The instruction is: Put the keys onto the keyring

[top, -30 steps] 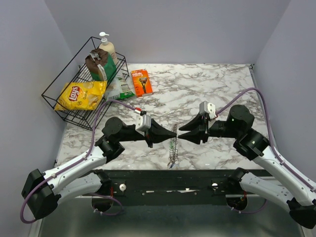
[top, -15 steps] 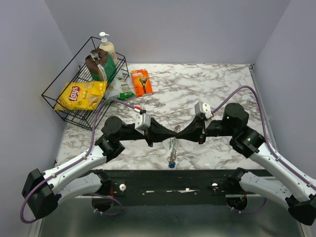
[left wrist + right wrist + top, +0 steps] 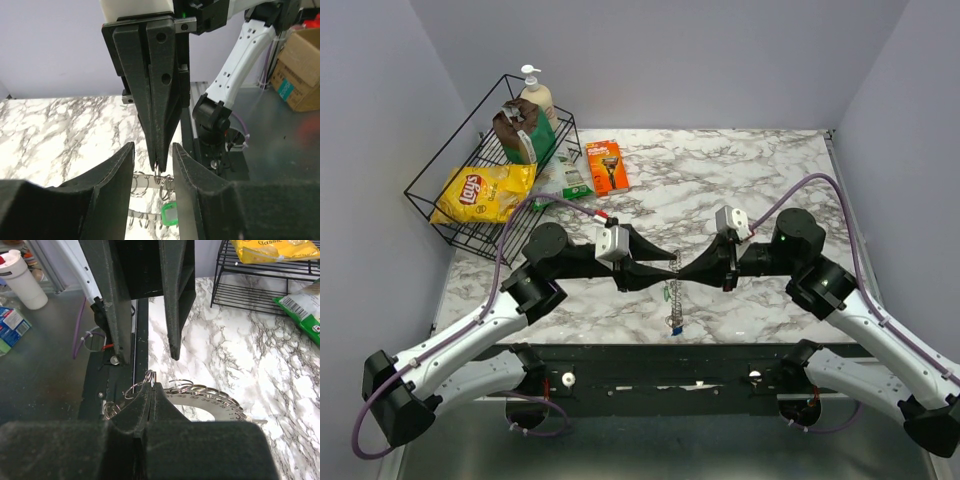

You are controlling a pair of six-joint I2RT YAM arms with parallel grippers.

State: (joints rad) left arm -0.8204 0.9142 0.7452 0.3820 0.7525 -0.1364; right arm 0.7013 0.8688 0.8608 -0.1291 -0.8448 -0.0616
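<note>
out on the white-and-grey marbled bench (image 3: pixel 770 170), well nearer the arms' bases than the flat orange razor pack (image 3: pixel 607 166) and a little to its right, the grey toothed wire-coil keyring (image 3: pixel 673 290) shows as a thin strip running away from the pack. the two arms meet nose to nose at the end of the ring closest to the pack. the right tool (image 3: pixel 683 271) is pressed closed, its black fingers pinching one thin wire loop of the keyring right at their tips, plain from both wrist cameras. the left tool (image 3: pixel 664 271) stands spread apart, one finger on either side of the right tool's tip and the coil, gripping nothing. at the end of the ring farthest from the pack sits a tiny key with a blue plastic tag (image 3: pixel 675 328), and the left wrist view shows a green plastic tag (image 3: pixel 170 214) just beside the coils. whether either is threaded on, i cannot tell, nor whether the ring touches the bench. left of the pack stands a black wire basket (image 3: pixel 470 235) holding a yellow crisp bag (image 3: pixel 485 192).
</note>
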